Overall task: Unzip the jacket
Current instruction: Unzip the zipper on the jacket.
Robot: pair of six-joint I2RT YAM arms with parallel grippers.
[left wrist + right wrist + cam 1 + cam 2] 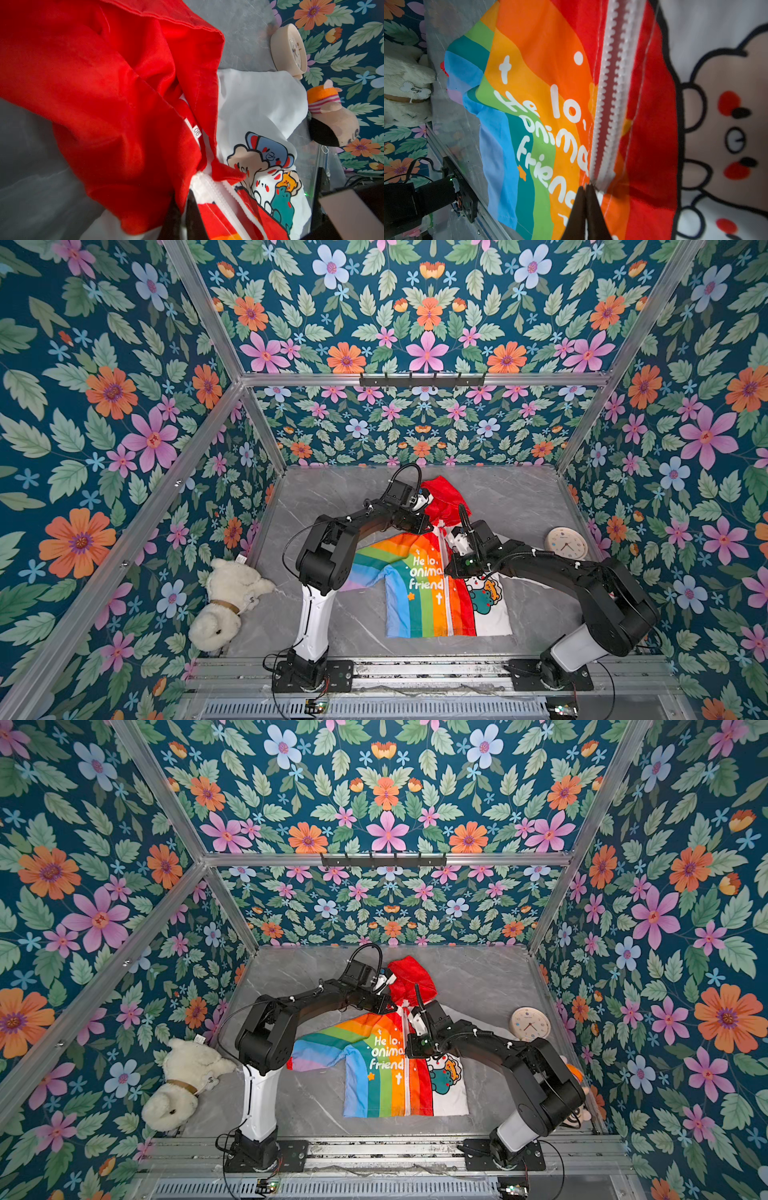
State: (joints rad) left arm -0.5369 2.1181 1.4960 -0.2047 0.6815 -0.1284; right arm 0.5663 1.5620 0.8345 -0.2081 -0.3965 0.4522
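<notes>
The jacket (419, 593) (386, 1073) lies flat on the grey table, rainbow half beside the white cartoon half, with its red hood (444, 493) toward the back wall. The white zipper (600, 104) (216, 195) gapes open from the collar down to about the "friend" lettering. My left gripper (184, 200) is at the collar, shut on red fabric where hood meets zipper top. My right gripper (585, 187) is shut, its tips pinched together at the point where the two tooth rows meet, on the zipper pull. In both top views the arms' bodies hide the fingertips.
A white plush dog (226, 601) lies at the table's left edge. Near the right wall a round cream clock (566, 543) sits flat, with a small plush toy (332, 120) in front of it. Floral walls enclose three sides. The arms' base rail (415, 672) runs along the front.
</notes>
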